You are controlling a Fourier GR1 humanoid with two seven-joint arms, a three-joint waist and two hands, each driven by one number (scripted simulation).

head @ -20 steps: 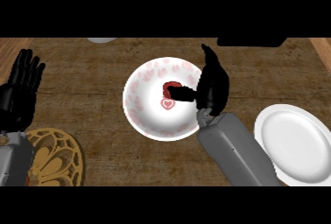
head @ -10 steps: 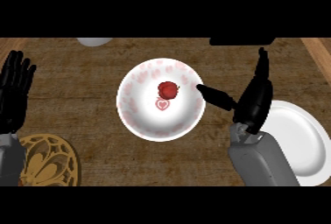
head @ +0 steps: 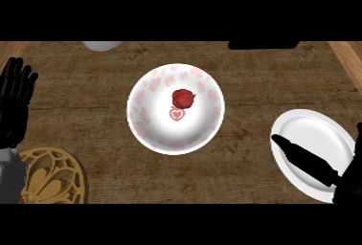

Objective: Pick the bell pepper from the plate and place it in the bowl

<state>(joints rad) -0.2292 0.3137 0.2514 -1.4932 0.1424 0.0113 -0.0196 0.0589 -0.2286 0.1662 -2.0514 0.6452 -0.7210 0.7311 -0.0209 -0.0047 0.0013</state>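
Pepper's in the bowl, basically: small red bell pepper [head: 184, 97] sits inside the white bowl with the pink petal pattern [head: 148, 125], a bit above the little pink heart mark [head: 176, 114] printed at the bowl's centre and just to the right of it, and nothing is touching it. That bowl is in the middle of the brown wood-grain counter [head: 92, 86]. Off to the right there's a plain white round plate [head: 311, 131] lying near the counter's right side, well apart from the bowl. Black right hand [head: 350, 184] comes in at the lower right corner and lies over the plate's lower part, with the thumb [head: 305, 159] sticking out straight toward the upper left across the white surface; the rest of that hand is mostly cut off by the edge, but what shows looks straight and it's holding nothing. Black left hand [head: 16, 98] is parked at the far left edge, fingers straight and pointing up, slightly spread, not on anything. Below it, at the lower left corner, is a round golden openwork trivet-looking thing [head: 53, 177] partly covered by the grey forearm [head: 8, 174]. Up at the top edge there's a bit of a pale round object [head: 102, 45] and a dark flat shape [head: 263, 45], both cut off, can't tell what they are
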